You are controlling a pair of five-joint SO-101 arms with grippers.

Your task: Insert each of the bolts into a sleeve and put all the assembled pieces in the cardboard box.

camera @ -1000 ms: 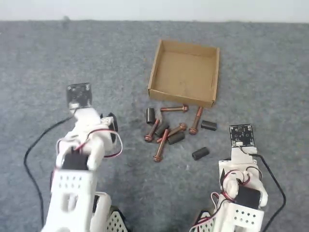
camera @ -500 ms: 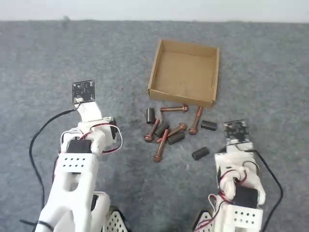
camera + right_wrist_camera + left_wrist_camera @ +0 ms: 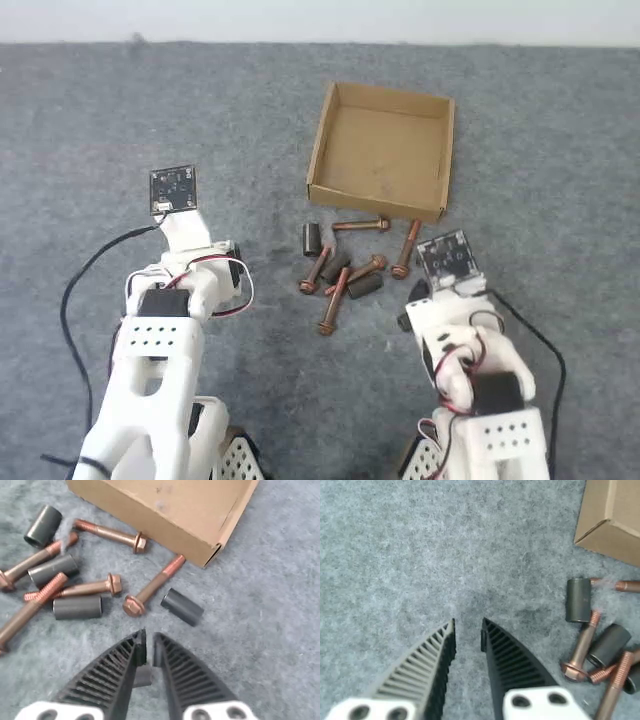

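Note:
The empty cardboard box (image 3: 380, 150) stands at the back of the grey mat. In front of it lies a loose pile of copper bolts (image 3: 333, 298) and dark sleeves (image 3: 365, 285). My left gripper (image 3: 468, 625) hovers over bare mat beside the pile, its fingers slightly apart and holding nothing; a sleeve (image 3: 579, 600) and a bolt (image 3: 582, 647) lie a short way off. My right gripper (image 3: 149, 635) is slightly open, directly above one sleeve (image 3: 142, 676) that shows through the gap. Another sleeve (image 3: 182, 607) and a bolt (image 3: 152, 586) lie just beyond its tips, before the box (image 3: 170, 510).
The left arm (image 3: 175, 280) stands left of the pile and the right arm (image 3: 460, 330) at its right edge, covering the sleeves there. Cables trail from both wrist cameras. Grey mat stretches wide to the left, the right and behind the box.
The right arm has swung forward and to the left, over the sleeves at the pile's right side. The left arm has come down a little and is now still.

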